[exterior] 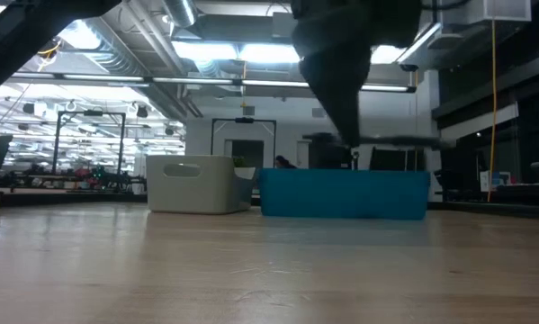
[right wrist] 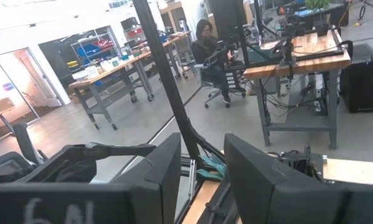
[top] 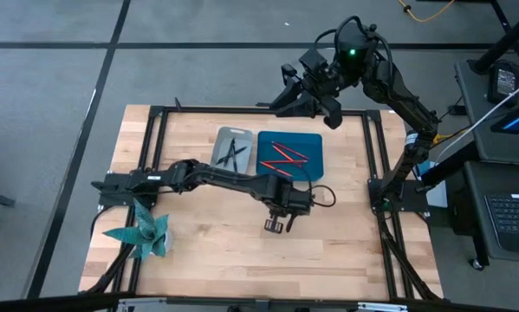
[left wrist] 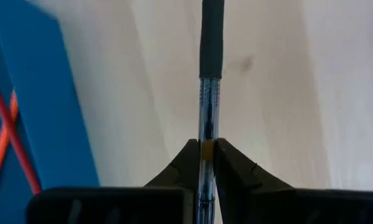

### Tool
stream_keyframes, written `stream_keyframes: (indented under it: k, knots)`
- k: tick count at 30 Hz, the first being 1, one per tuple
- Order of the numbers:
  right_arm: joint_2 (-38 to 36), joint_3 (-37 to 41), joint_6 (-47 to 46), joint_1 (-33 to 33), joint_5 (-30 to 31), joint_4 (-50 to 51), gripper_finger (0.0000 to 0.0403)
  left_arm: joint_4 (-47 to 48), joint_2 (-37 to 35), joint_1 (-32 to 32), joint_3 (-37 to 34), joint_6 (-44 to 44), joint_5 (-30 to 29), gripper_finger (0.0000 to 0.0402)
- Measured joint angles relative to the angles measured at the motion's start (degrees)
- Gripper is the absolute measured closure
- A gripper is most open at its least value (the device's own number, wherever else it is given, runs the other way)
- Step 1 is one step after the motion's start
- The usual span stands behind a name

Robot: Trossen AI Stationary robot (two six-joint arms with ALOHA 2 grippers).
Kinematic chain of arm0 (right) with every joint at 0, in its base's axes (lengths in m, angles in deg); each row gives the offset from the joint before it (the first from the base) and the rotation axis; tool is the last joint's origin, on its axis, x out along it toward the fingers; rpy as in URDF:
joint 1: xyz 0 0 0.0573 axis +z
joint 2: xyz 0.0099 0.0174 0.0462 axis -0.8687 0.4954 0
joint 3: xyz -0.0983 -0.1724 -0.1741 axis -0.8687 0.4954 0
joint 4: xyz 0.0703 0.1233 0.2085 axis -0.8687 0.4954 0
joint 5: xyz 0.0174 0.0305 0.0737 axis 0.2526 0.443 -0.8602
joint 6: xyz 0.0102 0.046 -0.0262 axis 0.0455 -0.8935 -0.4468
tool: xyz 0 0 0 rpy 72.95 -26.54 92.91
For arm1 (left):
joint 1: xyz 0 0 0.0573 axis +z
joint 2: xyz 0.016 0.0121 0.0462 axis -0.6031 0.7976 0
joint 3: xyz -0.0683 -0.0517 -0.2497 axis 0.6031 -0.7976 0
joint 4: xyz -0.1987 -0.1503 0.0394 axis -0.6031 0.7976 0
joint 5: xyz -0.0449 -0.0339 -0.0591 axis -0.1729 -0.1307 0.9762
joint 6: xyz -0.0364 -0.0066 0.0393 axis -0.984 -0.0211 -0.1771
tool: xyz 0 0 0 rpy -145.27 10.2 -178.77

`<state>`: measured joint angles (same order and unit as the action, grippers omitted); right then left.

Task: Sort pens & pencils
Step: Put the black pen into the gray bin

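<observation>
Wooden table [top: 198, 251] holds the blue tray [top: 313, 161] of red pencils [top: 281, 156] and the grey bin [top: 222, 137] of dark pens. Left gripper [top: 276, 227] hovers just off the trays, jaws clamped on a clear pen [left wrist: 208, 106], probably bin-bound; the wrist and low views show that grip. Right gripper [right wrist: 198, 174] waits high behind the table, jaws apart, empty.

So your right gripper [right wrist: 202, 171] is parked with its two dark fingers [right wrist: 164, 168] apart, a clear gap between them and nothing held. It's pointing out at the room, not down at any work. Straight past the fingers a dark frame post [right wrist: 164, 81] runs up at a slant. Farther out a person [right wrist: 208, 46] sits at a workbench [right wrist: 298, 59] (wood top, cluttered with gear). Another long bench [right wrist: 114, 74] stands farther off, beyond the post.
</observation>
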<state>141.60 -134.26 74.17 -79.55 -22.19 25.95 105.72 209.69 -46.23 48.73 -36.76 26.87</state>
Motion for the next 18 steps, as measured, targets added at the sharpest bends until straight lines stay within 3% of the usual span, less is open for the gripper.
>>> stream_keyframes:
  k: [18]
  knots:
    - [0.00, 0.00, 0.21, 0.66, 0.39, 0.66, 0.0279, 8.77, -1.83, 3.13, 0.02, -2.03, -3.91, 0.0378]
